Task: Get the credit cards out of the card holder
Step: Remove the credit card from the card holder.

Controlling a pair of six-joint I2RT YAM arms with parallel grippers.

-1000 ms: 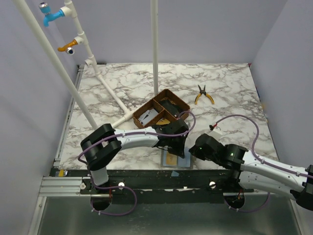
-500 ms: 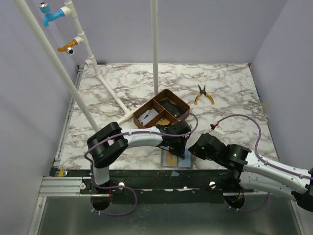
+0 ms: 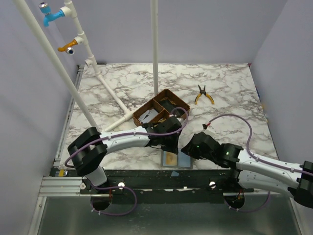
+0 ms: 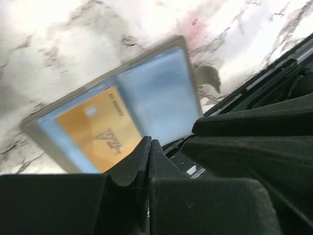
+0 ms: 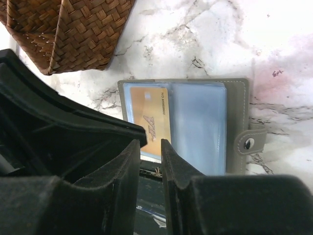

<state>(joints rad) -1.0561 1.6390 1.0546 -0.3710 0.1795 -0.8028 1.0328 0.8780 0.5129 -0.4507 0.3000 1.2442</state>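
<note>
While the card holder point(image 5: 235, 117) lies open, an orange credit card point(image 5: 152, 115) sleeved inside, I see my left gripper point(image 4: 150, 145) pinched shut and my right gripper point(image 5: 150, 147) just narrowly parted, holding nothing.

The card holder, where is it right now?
In the top view the card holder lies open at the near edge of the marble table, about the middle, just nearer the arms than the brown tray.

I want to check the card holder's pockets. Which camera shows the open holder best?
The right wrist view: the card holder lies open, sharp and nearly whole, an orange card in one pocket. The left wrist view shows it blurred and tilted, its lower edge hidden. The top view shows it small, detail lost.
</note>
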